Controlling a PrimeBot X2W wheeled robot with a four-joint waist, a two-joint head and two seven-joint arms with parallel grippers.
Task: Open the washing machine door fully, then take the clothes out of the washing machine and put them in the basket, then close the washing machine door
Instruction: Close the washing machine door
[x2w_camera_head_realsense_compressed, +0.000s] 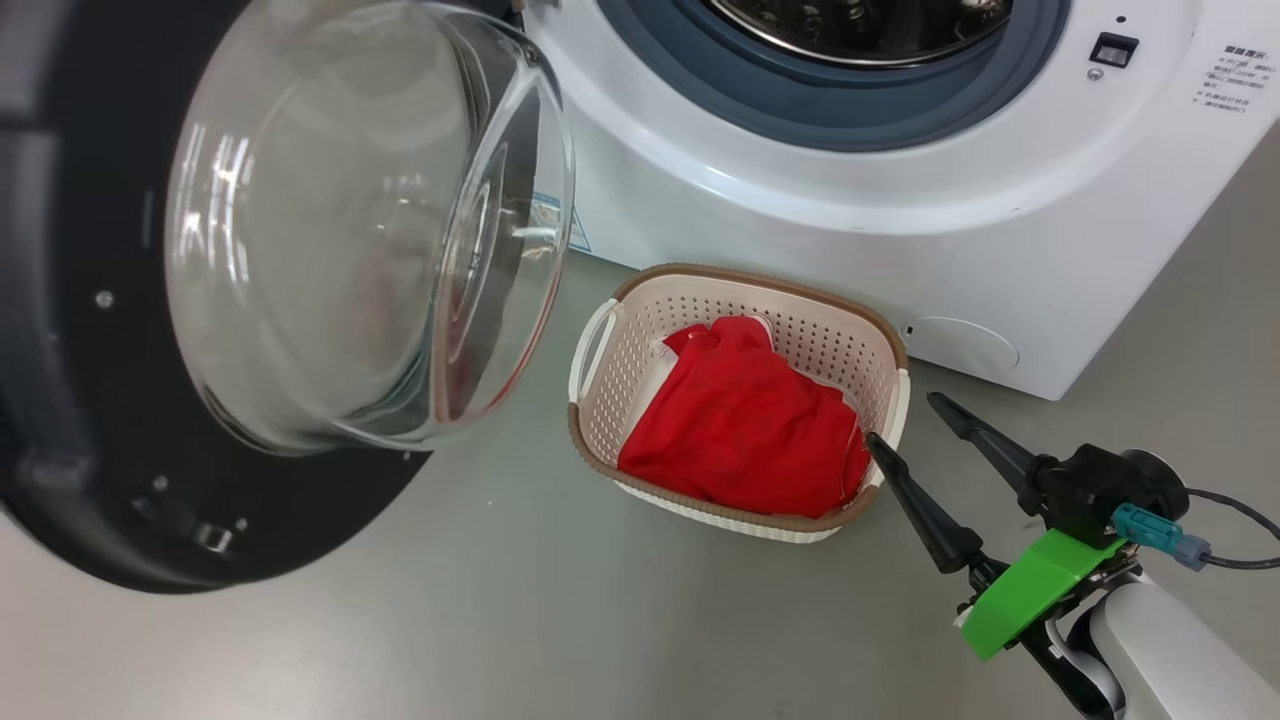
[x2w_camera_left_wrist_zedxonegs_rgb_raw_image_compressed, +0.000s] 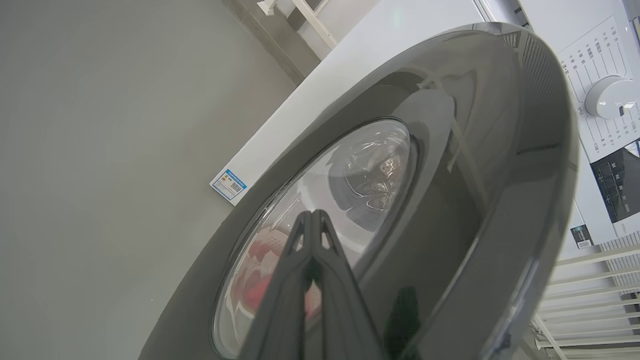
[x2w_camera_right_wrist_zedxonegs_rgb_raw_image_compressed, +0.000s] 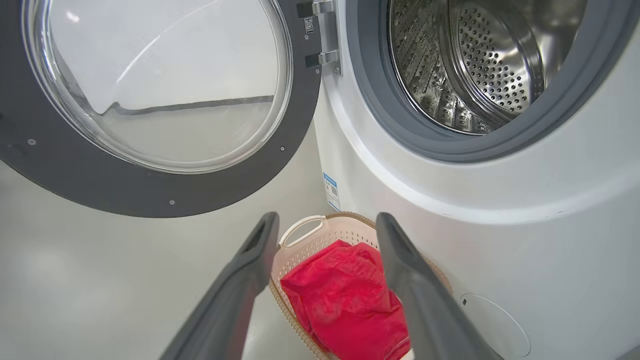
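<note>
The washing machine (x2w_camera_head_realsense_compressed: 900, 230) (x2w_camera_right_wrist_zedxonegs_rgb_raw_image_compressed: 500, 225) stands with its steel drum showing nothing inside. Its door (x2w_camera_head_realsense_compressed: 300, 250) (x2w_camera_right_wrist_zedxonegs_rgb_raw_image_compressed: 150, 100) (x2w_camera_left_wrist_zedxonegs_rgb_raw_image_compressed: 400, 200) is swung wide to the left, black rim and glass bowl toward me. The red clothes (x2w_camera_head_realsense_compressed: 745, 425) (x2w_camera_right_wrist_zedxonegs_rgb_raw_image_compressed: 345, 300) lie in the cream basket (x2w_camera_head_realsense_compressed: 600, 340) (x2w_camera_right_wrist_zedxonegs_rgb_raw_image_compressed: 300, 227) on the floor in front of the machine. My right gripper (x2w_camera_head_realsense_compressed: 905, 420) (x2w_camera_right_wrist_zedxonegs_rgb_raw_image_compressed: 325, 225) is open and holds nothing, its fingers just right of the basket's near corner. My left gripper (x2w_camera_left_wrist_zedxonegs_rgb_raw_image_compressed: 312, 215) is shut, its tips close against the door's outer glass.
Grey floor (x2w_camera_head_realsense_compressed: 500, 600) spreads in front of the machine and under the door. A blue sticker (x2w_camera_left_wrist_zedxonegs_rgb_raw_image_compressed: 229, 184) sits on the machine's lower front corner. A round flap (x2w_camera_head_realsense_compressed: 960, 345) sits low on the machine beside the basket. White railing (x2w_camera_left_wrist_zedxonegs_rgb_raw_image_compressed: 590, 300) stands beyond the door.
</note>
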